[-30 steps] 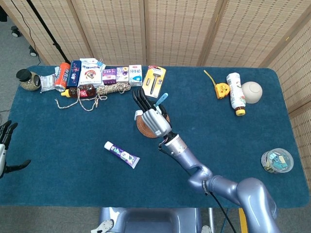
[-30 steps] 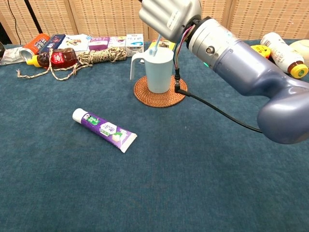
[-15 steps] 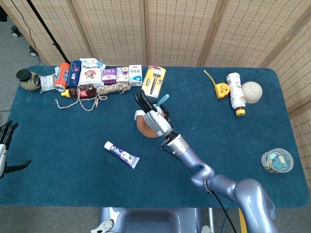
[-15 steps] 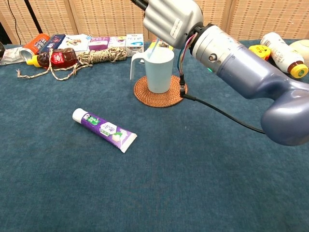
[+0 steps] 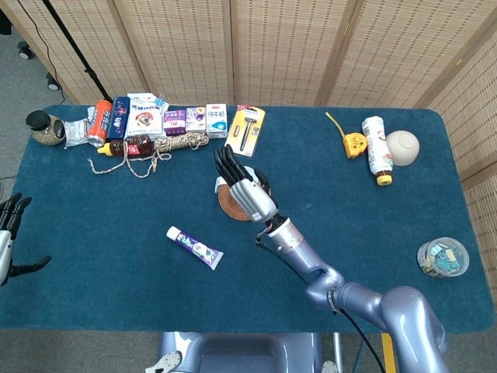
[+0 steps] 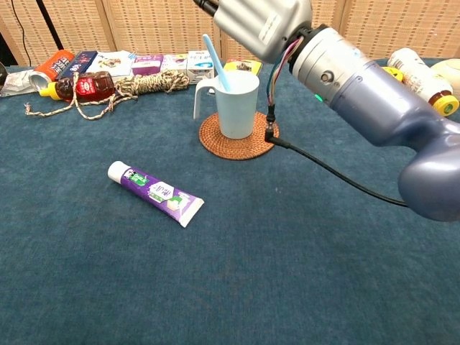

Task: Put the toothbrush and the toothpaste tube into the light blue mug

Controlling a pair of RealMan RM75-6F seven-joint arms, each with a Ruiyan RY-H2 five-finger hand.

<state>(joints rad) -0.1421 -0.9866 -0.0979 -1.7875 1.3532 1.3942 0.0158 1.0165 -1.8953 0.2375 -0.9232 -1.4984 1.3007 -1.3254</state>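
1 toothbrush (image 6: 215, 62) now stands in the light blue mug (image 6: 236, 103), leaning toward the handle side rather than under the palm as 0.5 s ago.
Right hand (image 6: 260, 24) hovers above the mug, fingers apart, holding nothing; left hand (image 5: 8, 233) waits open over the table's (image 5: 373, 233) left edge. Toothpaste tube (image 6: 156, 192) lies flat nearer the front edge, left of the mug and its woven coaster (image 6: 237, 143).

right robot hand (image 6: 259, 25): fingertips cut off by chest view's top edge
mug (image 5: 233, 186): mostly hidden under that hand in head view
left robot hand (image 5: 9, 241): cut by frame edge
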